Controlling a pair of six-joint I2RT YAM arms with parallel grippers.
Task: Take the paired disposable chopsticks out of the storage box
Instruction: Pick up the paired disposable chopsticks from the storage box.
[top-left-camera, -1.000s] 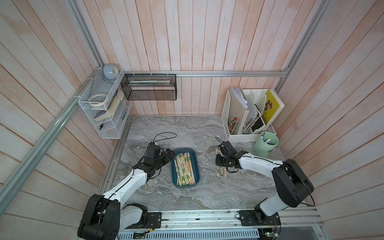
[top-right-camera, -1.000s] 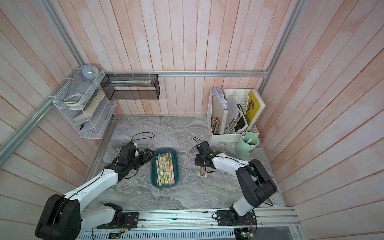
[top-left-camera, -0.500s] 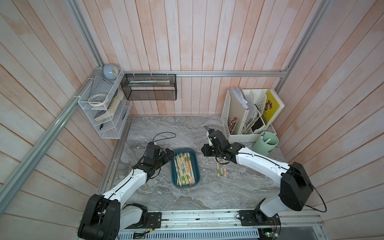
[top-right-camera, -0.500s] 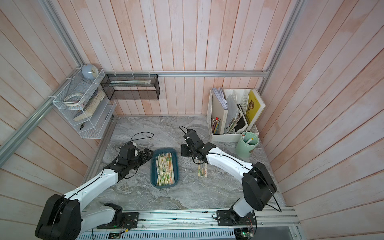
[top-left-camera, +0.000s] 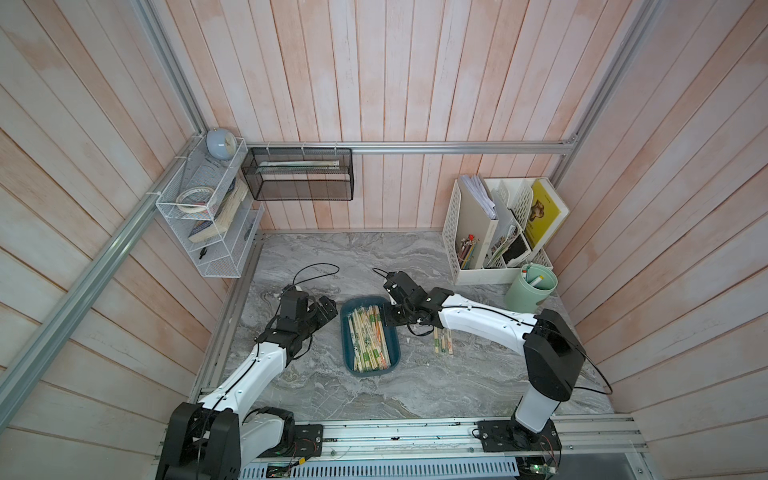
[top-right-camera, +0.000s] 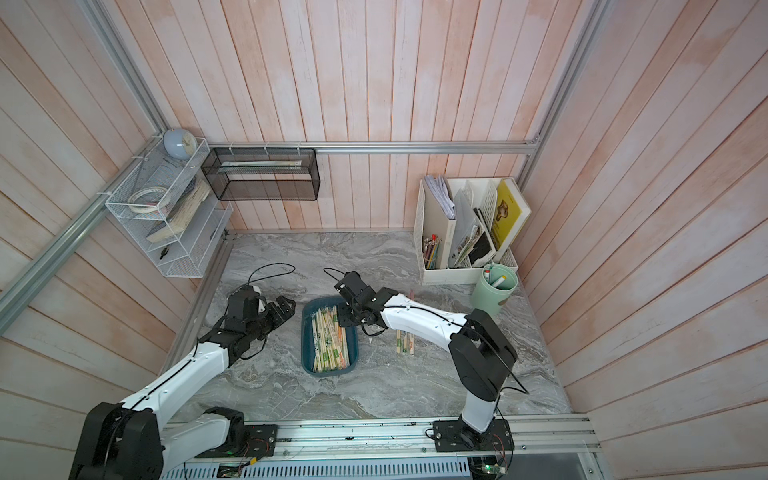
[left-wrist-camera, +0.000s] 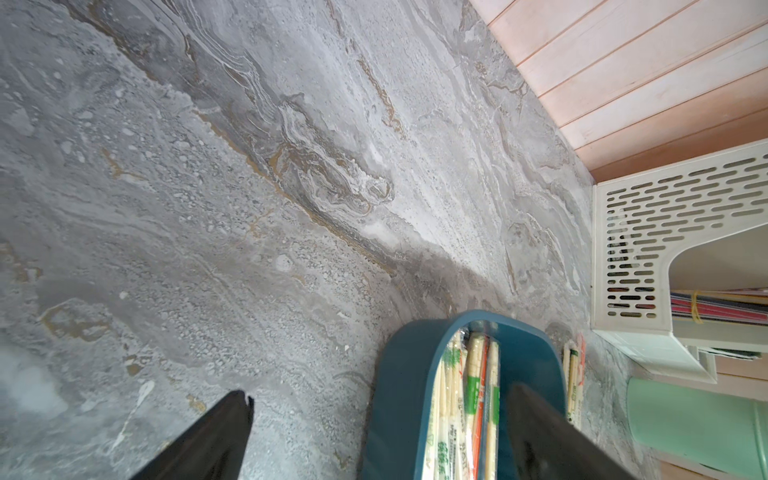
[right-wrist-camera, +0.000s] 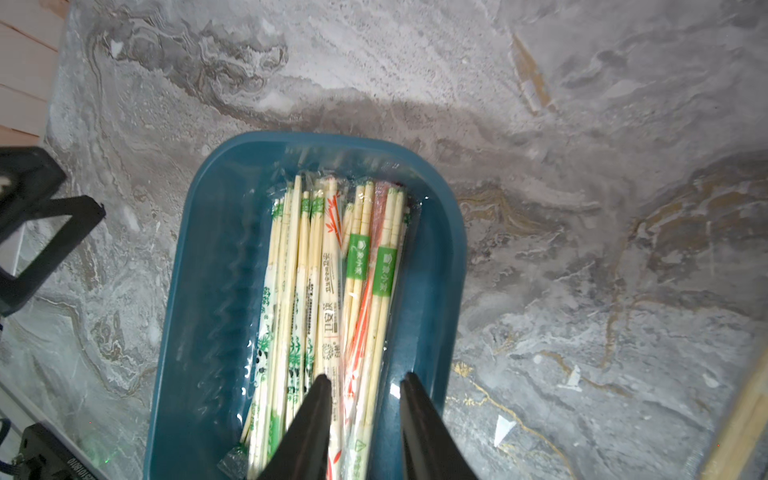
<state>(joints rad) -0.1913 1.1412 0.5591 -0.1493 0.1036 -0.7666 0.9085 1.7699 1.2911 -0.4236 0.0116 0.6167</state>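
At the centre of a grey marbled counter (top-left-camera: 415, 395), a shallow teal-blue plastic storage box (top-left-camera: 345, 332) holds a heap of pale bamboo disposable chopsticks in clear printed sleeves (top-left-camera: 368, 336), lying lengthwise from near to far. The right end effector (right-wrist-camera: 365, 380) hangs over the box's far end, jaws narrowly parted astride a red-marked sleeve (right-wrist-camera: 360, 320), with nothing visibly gripped. The left end effector (top-left-camera: 327, 306) hovers just left of the box, jaws wide and empty. A few sleeved pairs (top-left-camera: 442, 343) lie on the counter right of the box. The pairs look light and stiff, their film slick and crinkly. A pinch across the sticks near one end of a topmost pair seems the surest hold, since neighbours may slide or cling.
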